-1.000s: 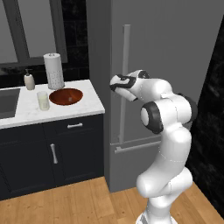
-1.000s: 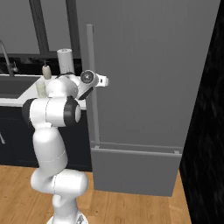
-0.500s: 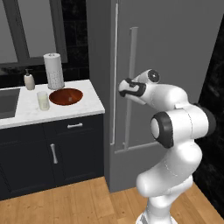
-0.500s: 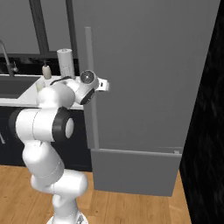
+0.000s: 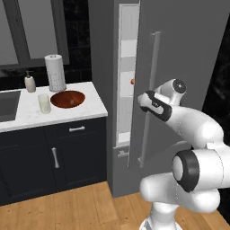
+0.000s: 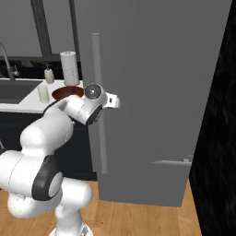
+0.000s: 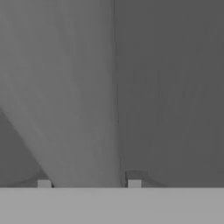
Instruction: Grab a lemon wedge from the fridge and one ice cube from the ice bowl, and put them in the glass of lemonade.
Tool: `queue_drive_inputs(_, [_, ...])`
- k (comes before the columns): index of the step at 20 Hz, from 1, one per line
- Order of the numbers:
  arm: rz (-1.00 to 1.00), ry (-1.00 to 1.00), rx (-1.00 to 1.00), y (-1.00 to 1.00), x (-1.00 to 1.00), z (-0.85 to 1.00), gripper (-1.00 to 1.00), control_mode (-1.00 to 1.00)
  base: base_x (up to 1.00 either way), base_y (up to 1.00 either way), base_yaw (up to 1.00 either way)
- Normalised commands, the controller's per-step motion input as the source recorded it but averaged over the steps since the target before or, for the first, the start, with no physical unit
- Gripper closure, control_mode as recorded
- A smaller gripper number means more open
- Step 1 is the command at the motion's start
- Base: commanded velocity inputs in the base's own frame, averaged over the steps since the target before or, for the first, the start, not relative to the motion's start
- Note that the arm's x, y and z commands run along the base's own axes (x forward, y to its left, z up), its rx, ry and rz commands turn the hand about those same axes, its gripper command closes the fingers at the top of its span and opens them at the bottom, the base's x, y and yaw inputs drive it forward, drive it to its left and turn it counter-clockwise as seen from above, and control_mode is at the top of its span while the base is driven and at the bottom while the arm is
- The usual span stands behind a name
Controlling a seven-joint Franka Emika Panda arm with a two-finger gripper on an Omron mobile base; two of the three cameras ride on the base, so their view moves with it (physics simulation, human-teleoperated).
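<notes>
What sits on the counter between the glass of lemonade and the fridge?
In the left base view, the ice bowl lies between the glass of lemonade and the fridge, with bare white counter beyond it.

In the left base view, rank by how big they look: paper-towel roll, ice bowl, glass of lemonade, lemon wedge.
1. paper-towel roll and ice bowl: alike, unranked
2. glass of lemonade
3. lemon wedge, a speck inside the fridge
</notes>
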Motion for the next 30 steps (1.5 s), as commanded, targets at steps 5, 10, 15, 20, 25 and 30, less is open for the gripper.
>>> queue_drive_inputs(5, [-0.05,0.02,0.0,-0.79,-1.0,0.29,1.0,-1.0,0.0,0.0,0.0])
queue_drive_inputs(10, [-0.05,0.07,0.0,-0.75,-1.0,0.37,-1.0,-1.0,0.0,0.0,0.0])
queue_drive_inputs(15, [-0.03,0.1,0.0,-0.55,-0.93,0.51,-1.0,-1.0,0.0,0.0,0.0])
queue_drive_inputs(20, [0.0,0.06,0.0,-0.15,-0.81,0.68,-1.0,-1.0,0.0,0.0,0.0])
queue_drive_inputs(25, [0.0,0.16,-0.11,0.07,-0.76,0.79,-1.0,-1.0,0.0,0.0,0.0])
queue_drive_inputs(30, [-0.03,0.25,-0.22,0.52,-0.6,0.56,-1.0,-1.0,0.0,0.0,0.0])
